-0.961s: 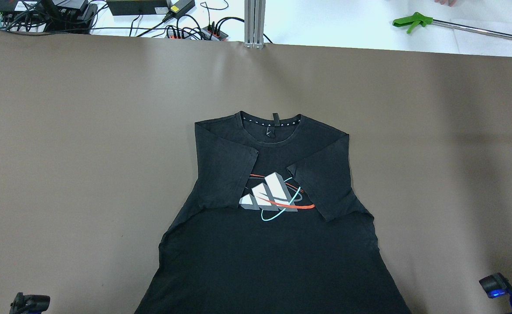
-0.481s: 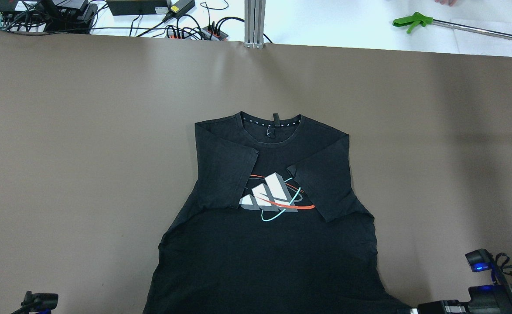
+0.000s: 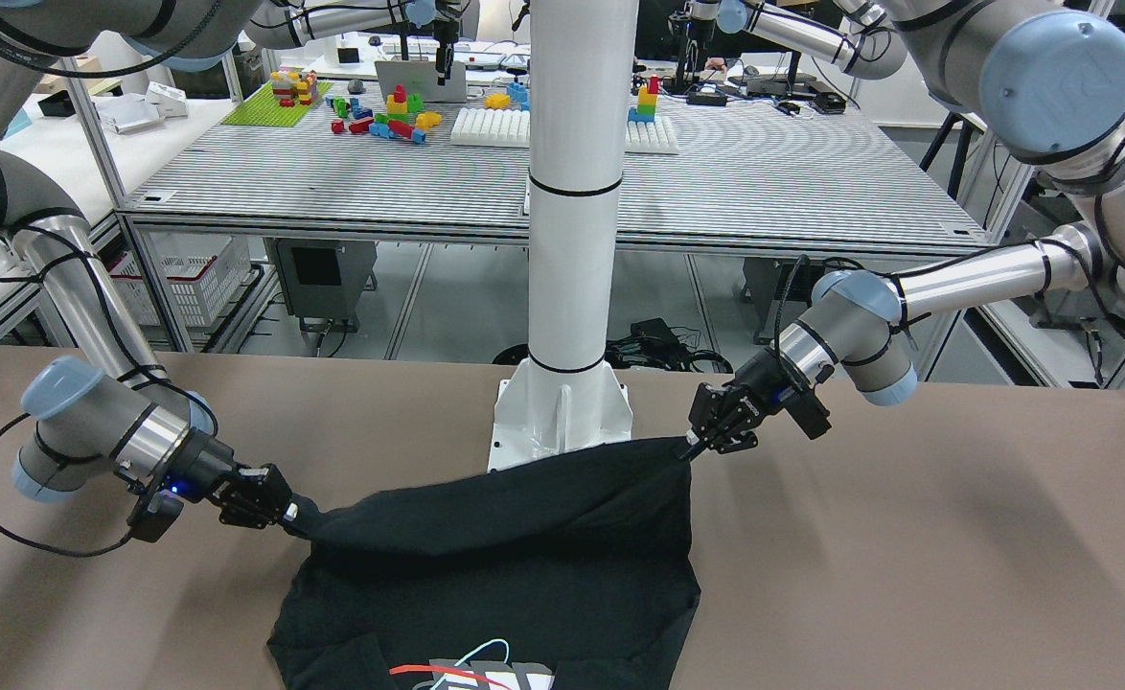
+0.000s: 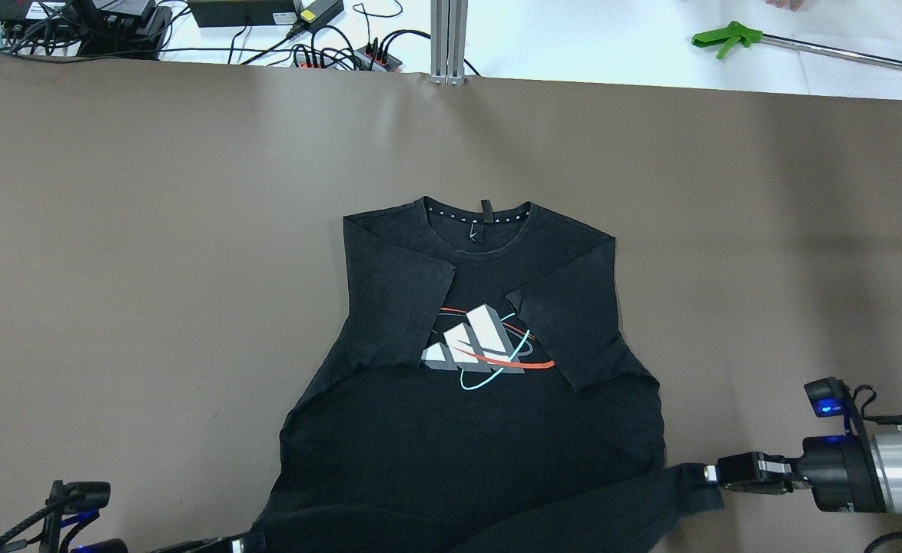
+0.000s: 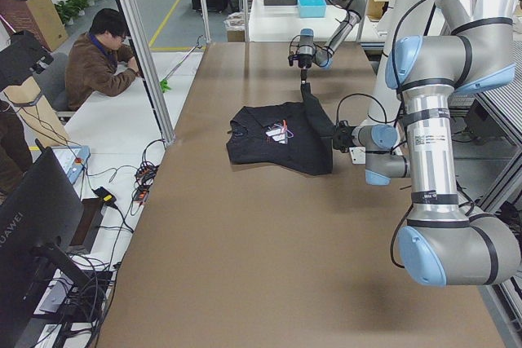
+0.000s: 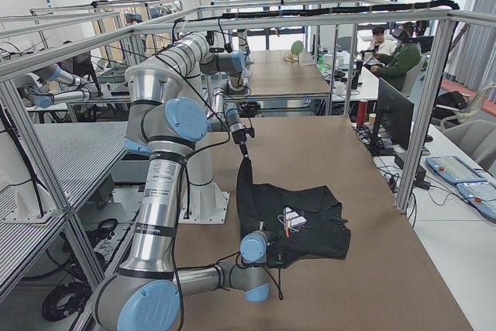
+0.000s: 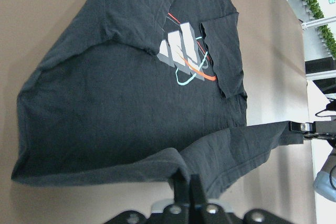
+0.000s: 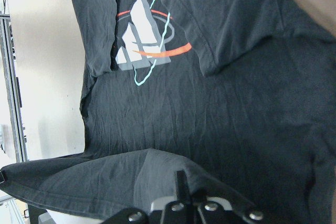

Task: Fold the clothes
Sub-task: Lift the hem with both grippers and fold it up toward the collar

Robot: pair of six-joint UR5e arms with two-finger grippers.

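The clothes are a black T-shirt (image 4: pixel 466 430) with a white, red and cyan print; it lies face up on the brown table, both sleeves folded in, collar far from me. Both grippers hold its bottom hem, lifted off the table and stretched between them. My right gripper (image 4: pixel 712 475) is shut on the hem's right corner. My left gripper (image 4: pixel 243 544) is shut on the left corner at the view's bottom edge. The front-facing view shows the left gripper (image 3: pixel 690 450) held higher than the right gripper (image 3: pixel 296 516). Each wrist view shows closed fingers (image 7: pixel 186 192) (image 8: pixel 181 182) pinching fabric.
The white pillar base (image 3: pixel 562 412) stands right behind the raised hem. A green-handled tool (image 4: pixel 727 37), power strips and cables (image 4: pixel 343 54) lie on the white bench beyond the table's far edge. An operator (image 5: pixel 94 63) sits at that bench.
The right gripper has moved forward and inward, carrying the hem corner with it. The left gripper has come into the overhead view at the bottom edge. The hem's right end has sunk.
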